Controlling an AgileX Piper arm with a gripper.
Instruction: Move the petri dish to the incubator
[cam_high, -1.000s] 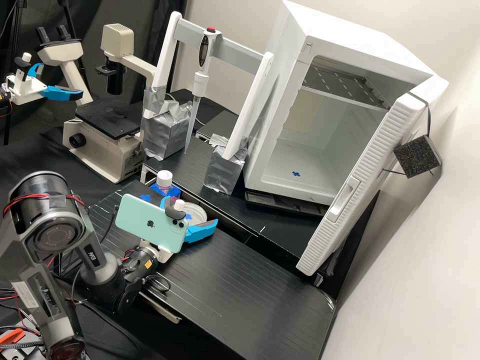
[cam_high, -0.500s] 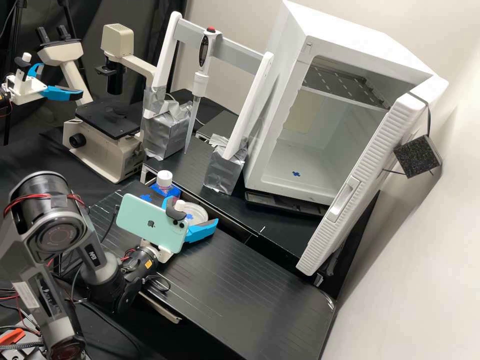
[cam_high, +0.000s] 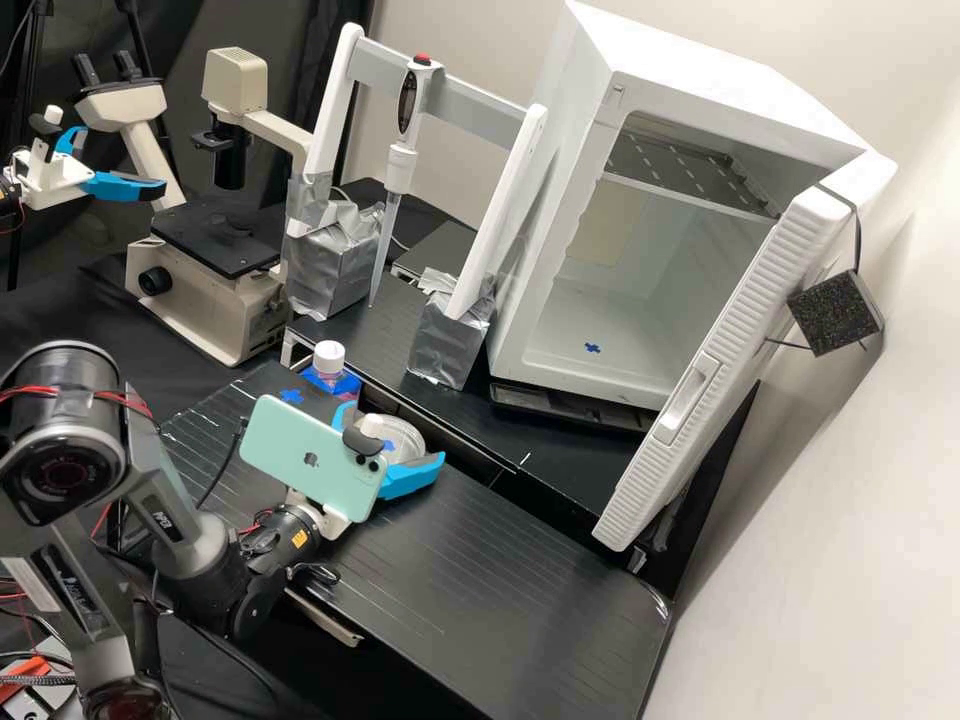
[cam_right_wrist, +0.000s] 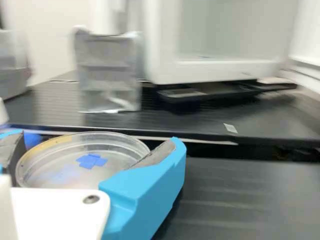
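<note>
At the bench (cam_high: 520, 570), the round dish (cam_high: 408, 438) sits about flat, face up. The gripper (cam_high: 394, 436) pinches its sides, blue fingers (cam_right_wrist: 152, 180) a dish-width apart.

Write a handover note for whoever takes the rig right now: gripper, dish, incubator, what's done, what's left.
Gripper: closed around the petri dish, a finger at either side of its rim.
Dish: over the near bench, outside the incubator; whether it is fully lifted I cannot tell.
Incubator: door open, blue mark on its floor.
Done: dish grasped, door open.
Left: carry the dish in, set it down (probably at the blue mark), let go.
</note>
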